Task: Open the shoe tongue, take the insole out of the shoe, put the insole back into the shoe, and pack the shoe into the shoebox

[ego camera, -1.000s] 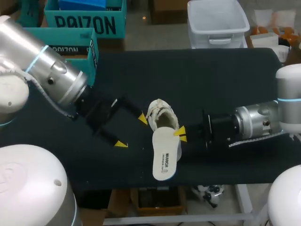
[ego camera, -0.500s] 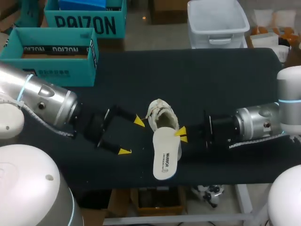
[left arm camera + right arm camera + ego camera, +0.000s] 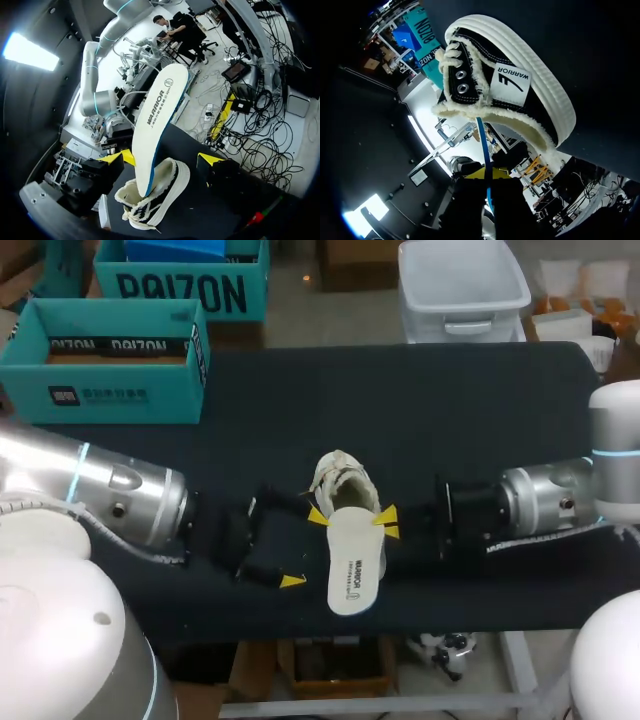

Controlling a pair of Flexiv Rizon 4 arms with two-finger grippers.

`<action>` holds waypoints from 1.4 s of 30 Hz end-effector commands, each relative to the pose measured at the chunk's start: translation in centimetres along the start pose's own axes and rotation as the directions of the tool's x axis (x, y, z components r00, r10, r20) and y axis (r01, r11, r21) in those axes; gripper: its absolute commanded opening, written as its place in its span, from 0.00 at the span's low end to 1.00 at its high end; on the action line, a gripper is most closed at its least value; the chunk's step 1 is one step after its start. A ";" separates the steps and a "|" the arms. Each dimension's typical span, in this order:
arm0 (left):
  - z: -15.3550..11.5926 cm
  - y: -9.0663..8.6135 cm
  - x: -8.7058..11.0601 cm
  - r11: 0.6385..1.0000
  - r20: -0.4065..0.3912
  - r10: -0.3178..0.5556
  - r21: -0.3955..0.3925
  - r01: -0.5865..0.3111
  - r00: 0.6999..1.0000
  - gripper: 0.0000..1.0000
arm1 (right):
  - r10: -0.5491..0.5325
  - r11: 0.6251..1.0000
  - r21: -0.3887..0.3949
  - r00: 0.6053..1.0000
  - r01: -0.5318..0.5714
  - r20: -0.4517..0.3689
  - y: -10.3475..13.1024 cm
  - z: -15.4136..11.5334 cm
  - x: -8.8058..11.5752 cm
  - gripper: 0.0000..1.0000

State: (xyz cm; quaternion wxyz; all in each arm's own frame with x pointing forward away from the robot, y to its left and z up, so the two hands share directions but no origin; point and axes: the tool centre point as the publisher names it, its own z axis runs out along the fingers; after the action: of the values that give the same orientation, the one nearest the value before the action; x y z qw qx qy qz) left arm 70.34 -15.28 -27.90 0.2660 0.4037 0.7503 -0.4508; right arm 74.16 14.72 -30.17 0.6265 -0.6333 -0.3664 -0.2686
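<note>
On the black table (image 3: 470, 410), the teal shoebox (image 3: 105, 365) sits open at the far left corner, well apart from the action. In the middle, near the front edge, there's the shoe (image 3: 340, 483), black canvas with a fleecy cream lining, its opening turned toward the front. And the white insole (image 3: 355, 565) is poking out of it: one end tucked in the shoe's mouth, the rest slanting up and out toward the table's front edge. The right gripper (image 3: 387, 524) is in from the side, fingers pressed together on the insole's edge, pinching it just beside the shoe's collar. The left gripper (image 3: 305, 548) is opposite, fingers spread wide, one yellow tip just beside the insole, holding nothing.
</note>
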 end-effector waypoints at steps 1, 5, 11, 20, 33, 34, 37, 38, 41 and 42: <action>1.7 -0.1 1.0 1.000 0.153 0.003 -0.020 0.000 0.988 1.00 | 0.004 1.000 0.010 1.000 -0.004 -0.009 0.4 0.2 -0.4 0.00; 2.0 0.5 1.0 1.000 0.180 -0.021 0.003 0.021 0.983 0.82 | 0.009 1.000 0.013 1.000 -0.009 -0.013 0.5 0.4 -0.6 0.00; 2.3 1.6 0.5 0.999 0.204 -0.045 0.024 0.041 0.978 0.45 | 0.009 1.000 0.015 1.000 -0.009 -0.020 0.6 0.7 -0.6 0.00; 3.1 4.0 -0.9 0.992 0.197 -0.093 0.098 0.075 0.976 0.35 | 0.012 1.000 0.015 0.999 -0.011 -0.038 0.9 0.8 -0.8 0.00; 4.8 4.7 -1.3 0.992 0.186 -0.096 0.101 0.078 0.978 0.00 | 0.019 1.000 0.004 0.998 -0.019 -0.063 1.2 0.8 -1.1 0.00; 4.9 4.9 -1.4 0.992 0.184 -0.096 0.100 0.078 0.978 0.00 | 0.022 1.000 0.005 0.998 -0.022 -0.064 1.2 0.8 -1.1 0.00; 5.1 5.3 -1.5 0.992 0.179 -0.097 0.098 0.080 0.979 0.00 | 0.024 1.000 0.006 0.998 -0.024 -0.065 1.4 0.8 -1.1 0.00; 5.1 5.4 -1.5 0.992 0.178 -0.097 0.098 0.080 0.979 0.00 | 0.026 1.000 0.006 0.998 -0.026 -0.064 1.5 0.8 -1.1 0.00; 5.3 5.7 -1.6 0.992 0.175 -0.098 0.095 0.082 0.980 0.00 | 0.030 1.000 0.008 0.997 -0.029 -0.066 2.0 0.7 -1.1 0.00; 5.4 5.8 -1.7 0.992 0.174 -0.098 0.094 0.083 0.980 0.00 | 0.030 1.000 0.009 0.997 -0.030 -0.066 2.1 0.7 -1.1 0.00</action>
State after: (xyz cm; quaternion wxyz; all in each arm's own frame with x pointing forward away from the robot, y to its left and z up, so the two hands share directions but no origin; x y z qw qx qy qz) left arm 75.77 -18.50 -31.30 0.2937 0.3385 0.7217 -0.5276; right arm 74.89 15.13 -32.05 0.6393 -0.6322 -0.3367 -0.2798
